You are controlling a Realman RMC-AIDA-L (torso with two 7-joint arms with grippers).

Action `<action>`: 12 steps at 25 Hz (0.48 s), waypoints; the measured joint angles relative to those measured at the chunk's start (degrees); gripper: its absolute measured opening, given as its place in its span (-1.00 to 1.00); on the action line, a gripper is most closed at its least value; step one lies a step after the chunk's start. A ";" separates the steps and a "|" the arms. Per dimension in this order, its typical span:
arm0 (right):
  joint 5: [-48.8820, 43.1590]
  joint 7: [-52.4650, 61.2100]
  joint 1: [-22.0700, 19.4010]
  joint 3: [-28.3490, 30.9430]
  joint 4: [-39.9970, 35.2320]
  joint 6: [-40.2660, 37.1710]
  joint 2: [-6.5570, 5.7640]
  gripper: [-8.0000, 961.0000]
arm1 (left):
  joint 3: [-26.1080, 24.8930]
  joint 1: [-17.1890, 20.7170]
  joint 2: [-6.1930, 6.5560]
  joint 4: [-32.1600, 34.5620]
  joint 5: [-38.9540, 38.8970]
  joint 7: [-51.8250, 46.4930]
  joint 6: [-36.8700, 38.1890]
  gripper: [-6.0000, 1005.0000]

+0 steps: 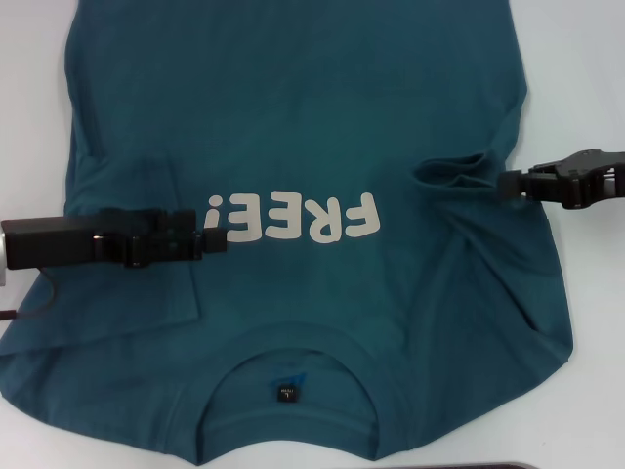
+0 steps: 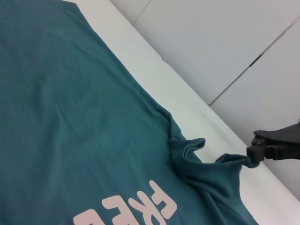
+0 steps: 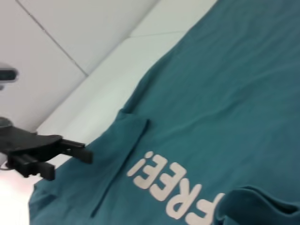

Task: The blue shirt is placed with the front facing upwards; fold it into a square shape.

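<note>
The right gripper (image 1: pixel 504 184) pinches the dark teal-blue cotton T-shirt's (image 1: pixel 293 117) bunched sleeve (clearest in the left wrist view) near the white surface's (image 1: pixel 586 78) right edge. The left gripper (image 1: pixel 221 237) hovers over the shirt's left half, its jaws seemingly apart.

The blue shirt (image 1: pixel 293 117) looks like soft matt cotton cloth with smooth cream print; the counter (image 1: pixel 586 98) is smooth matt white.

You were working in what looked like a lab or test room rather than a home. The blue shirt (image 1: pixel 293 127) lay on a plain white tabletop (image 1: pixel 29 59) with no pattern or cloth on it. Beyond the tabletop's edge, the wrist views showed a pale grey floor (image 2: pixel 225 42) of large smooth tiles with thin dark joints. The bare, uniform surfaces suited a robot workstation.
</note>
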 joint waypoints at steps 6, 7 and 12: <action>-0.19 0.19 1.03 -1.87 -0.76 -1.06 0.97 -0.95 | 0.07 0.00 0.00 0.09 -0.05 -0.05 -0.29 0.74; -0.19 0.26 1.29 -2.47 -0.77 -1.08 1.25 -0.94 | 0.08 0.00 0.00 0.10 -0.11 -0.06 -0.31 0.74; -0.19 0.42 3.17 -4.37 -0.86 -1.15 2.52 -0.94 | 0.08 -0.06 0.06 0.11 -0.22 -0.17 -0.39 0.74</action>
